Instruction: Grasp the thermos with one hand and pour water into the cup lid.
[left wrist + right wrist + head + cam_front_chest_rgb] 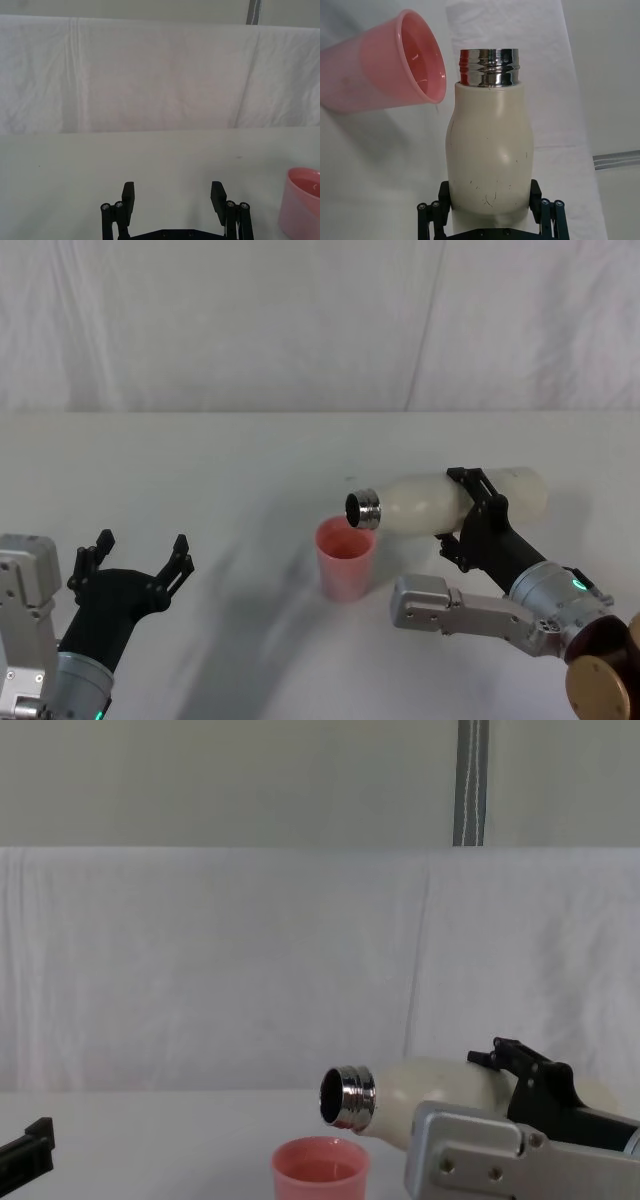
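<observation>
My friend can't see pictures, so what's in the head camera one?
The right gripper holds the cream thermos tipped sideways, its steel mouth over the pink cup lid on the white table. The left gripper waits open nearby.

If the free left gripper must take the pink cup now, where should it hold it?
Probably the cup lid at mid-wall, coming from the robot's left: it stands upright, round and tapered. The thermos neck hangs over its rim, blocking the top. Left gripper is open.

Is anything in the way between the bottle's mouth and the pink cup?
No, nothing visible. The right gripper holds the thermos tipped sideways, its steel mouth just above the cup lid, with only open air between them.
</observation>
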{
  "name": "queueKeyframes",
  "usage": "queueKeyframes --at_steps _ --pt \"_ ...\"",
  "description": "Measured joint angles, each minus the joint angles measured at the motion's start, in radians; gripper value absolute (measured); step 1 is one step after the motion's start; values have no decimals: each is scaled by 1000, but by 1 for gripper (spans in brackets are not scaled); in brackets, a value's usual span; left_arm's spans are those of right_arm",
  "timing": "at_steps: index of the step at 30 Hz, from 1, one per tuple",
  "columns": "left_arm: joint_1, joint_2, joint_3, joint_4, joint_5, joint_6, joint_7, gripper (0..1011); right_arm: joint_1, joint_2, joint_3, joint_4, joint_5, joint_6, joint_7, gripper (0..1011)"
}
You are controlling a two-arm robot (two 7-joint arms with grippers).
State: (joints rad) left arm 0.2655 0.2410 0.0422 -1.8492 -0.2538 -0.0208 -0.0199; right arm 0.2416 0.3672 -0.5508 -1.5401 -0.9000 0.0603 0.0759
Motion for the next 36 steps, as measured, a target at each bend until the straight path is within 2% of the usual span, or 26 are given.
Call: queueKeyframes --at_steps 36 --pt "0 0 0 0 0 0 0 1001 42 19 -27 16 -51 -4 -9 950"
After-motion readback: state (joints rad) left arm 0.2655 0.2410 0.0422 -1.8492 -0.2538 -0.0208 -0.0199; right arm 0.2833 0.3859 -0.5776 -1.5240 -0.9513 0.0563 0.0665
